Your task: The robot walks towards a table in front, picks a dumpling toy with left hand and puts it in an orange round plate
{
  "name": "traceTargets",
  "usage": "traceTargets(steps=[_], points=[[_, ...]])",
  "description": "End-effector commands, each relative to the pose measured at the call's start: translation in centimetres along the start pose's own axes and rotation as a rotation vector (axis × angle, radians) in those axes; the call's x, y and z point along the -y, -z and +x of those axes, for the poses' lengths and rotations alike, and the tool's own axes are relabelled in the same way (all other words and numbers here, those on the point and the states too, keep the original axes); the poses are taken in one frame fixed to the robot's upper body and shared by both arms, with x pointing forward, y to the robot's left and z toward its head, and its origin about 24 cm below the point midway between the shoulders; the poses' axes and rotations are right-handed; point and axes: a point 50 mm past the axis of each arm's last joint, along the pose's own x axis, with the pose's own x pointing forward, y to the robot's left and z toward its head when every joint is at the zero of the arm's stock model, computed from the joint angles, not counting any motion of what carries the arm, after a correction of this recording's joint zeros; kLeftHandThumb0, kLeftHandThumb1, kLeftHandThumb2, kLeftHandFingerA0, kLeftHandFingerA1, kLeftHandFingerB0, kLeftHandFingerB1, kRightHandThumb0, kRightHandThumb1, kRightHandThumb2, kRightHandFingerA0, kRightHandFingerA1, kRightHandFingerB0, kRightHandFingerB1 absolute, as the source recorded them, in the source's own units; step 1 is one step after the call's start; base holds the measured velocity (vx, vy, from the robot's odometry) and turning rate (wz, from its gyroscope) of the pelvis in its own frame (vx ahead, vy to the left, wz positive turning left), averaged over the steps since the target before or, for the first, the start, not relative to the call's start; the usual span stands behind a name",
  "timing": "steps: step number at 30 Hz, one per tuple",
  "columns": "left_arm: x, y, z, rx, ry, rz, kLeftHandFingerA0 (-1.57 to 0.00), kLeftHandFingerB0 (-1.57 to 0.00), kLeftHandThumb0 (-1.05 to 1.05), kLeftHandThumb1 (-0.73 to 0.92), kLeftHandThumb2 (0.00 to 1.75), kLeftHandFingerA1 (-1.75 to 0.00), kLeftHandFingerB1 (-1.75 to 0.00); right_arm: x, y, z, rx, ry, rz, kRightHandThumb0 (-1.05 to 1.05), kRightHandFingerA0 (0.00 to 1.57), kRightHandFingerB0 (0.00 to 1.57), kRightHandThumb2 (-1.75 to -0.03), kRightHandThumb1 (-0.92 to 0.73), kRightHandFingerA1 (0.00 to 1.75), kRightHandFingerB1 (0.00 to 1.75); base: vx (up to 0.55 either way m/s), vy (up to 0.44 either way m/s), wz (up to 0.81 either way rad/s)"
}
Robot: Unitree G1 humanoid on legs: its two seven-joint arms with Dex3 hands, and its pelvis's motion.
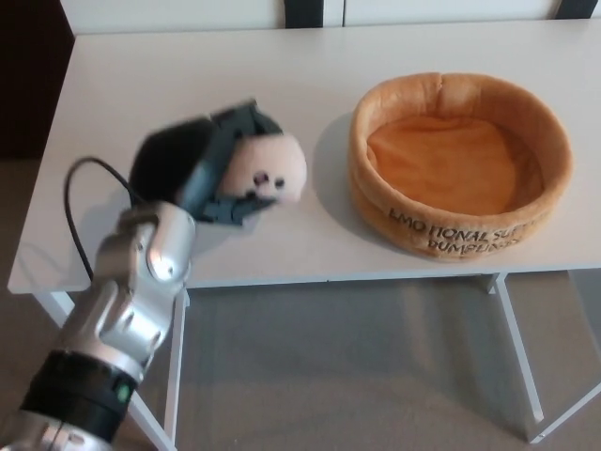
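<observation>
- Left hand [208,169] clamped on the dumpling toy [270,167]; black fingers wrap its near and left sides, and the cream face with dark eyes shows past them toward picture right.
- Hand and toy are motion-blurred. The toy appears to be clear of the tabletop [188,85], over the left-centre of the white surface; the blur hides how high.
- Orange round plate [460,164] sits on the tabletop's right half. It is a soft plush dish with a raised rim, dark lettering on the near wall, and an empty well.
- Key relation: the plate lies to the robot's right of the held toy, at much the same depth on the tabletop. A strip of bare tabletop separates the toy from the plate's left rim; near, not touching.
- Judged next move: mostly a sideways carry toward picture right, high enough to pass the left rim, then lower and release over the well.
- Toy is roundish, with no long axis to speak of, so orientation should matter little for the drop.
- Left forearm comes in from the lower left; its black cable [80,183] loops just left of the hand, away from the travel path.
- Right hand not in view. Left is the only hand at work.
- Risk, as I judge it: clipping the soft rim and nudging the plate.
</observation>
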Motion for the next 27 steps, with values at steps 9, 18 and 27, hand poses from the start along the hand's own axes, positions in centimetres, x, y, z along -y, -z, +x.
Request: traceTargets(steps=[9,18,27], points=[[-4.8,-6.1,3.0,0.161,-0.139,-0.046,-1.07,-0.92,-0.16,0.73,0.61,-1.26,-0.74,0.5,0.4,-0.1,-0.019,0.007,-0.002,-0.52,0.64,0.36,-0.89,-0.57,0.61,0.49,0.00,0.000,0.00],[-3.6,-11.3,3.6,0.300,-0.096,-0.016,-0.84,-0.76,-0.14,0.71,0.62,-1.67,-1.24,0.4,0.2,0.0,-0.014,0.002,-0.006,-0.45,0.69,0.43,-0.62,-0.70,0.45,0.34,0.00,0.000,0.00],[-0.1,-14.8,3.9,0.396,0.032,0.071,-0.87,-0.86,-0.16,0.74,0.62,-1.58,-0.75,0.5,0.1,0.1,-0.013,-0.002,0.002,-0.45,0.67,0.43,-0.62,-0.70,0.44,0.34,0.00,0.000,0.00]])
